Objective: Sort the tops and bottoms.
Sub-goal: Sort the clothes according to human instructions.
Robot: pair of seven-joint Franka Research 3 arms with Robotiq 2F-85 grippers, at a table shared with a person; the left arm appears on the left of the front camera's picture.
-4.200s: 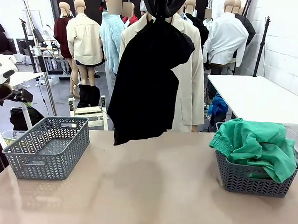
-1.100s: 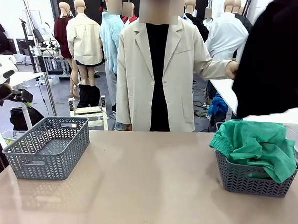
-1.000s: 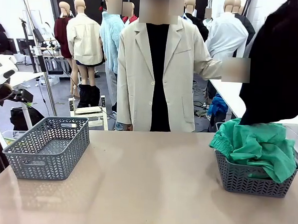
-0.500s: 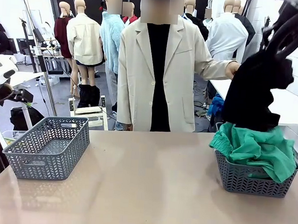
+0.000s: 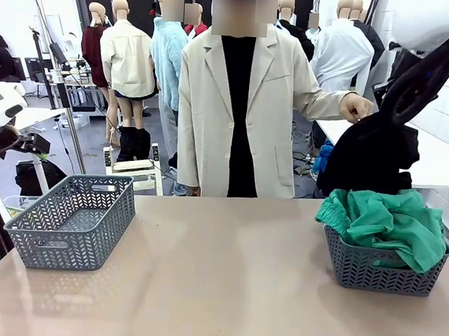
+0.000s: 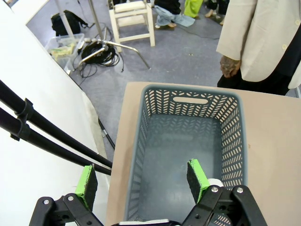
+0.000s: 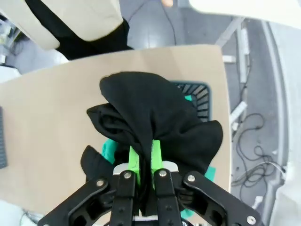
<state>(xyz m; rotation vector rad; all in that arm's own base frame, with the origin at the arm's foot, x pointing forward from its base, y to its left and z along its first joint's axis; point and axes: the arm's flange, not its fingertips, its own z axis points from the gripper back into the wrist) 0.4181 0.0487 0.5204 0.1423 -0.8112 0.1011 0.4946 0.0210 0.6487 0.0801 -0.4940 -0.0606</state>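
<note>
My right gripper [image 5: 393, 115] is shut on a black garment [image 5: 372, 157], which hangs bunched with its lower part resting on a bright green garment [image 5: 387, 222] heaped in the grey basket [image 5: 370, 270] at the right. The person's hand [image 5: 358, 107] is at the black cloth's top edge. In the right wrist view the right gripper [image 7: 145, 160] pinches the black garment [image 7: 150, 113], with green cloth [image 7: 109, 147] and the basket rim [image 7: 201, 101] peeking out beneath. My left gripper [image 6: 141, 181] stands open above an empty grey basket [image 6: 230, 127].
The empty grey basket [image 5: 71, 220] sits at the table's left. A person in a beige blazer [image 5: 246, 109] stands at the far edge. The tan tabletop [image 5: 226, 281] stretches between the baskets. A white table [image 5: 436, 160] stands behind the right basket.
The right gripper has come down over the right basket, and the black garment has gone from hanging free to bunching on the green one. The left arm has not moved.
</note>
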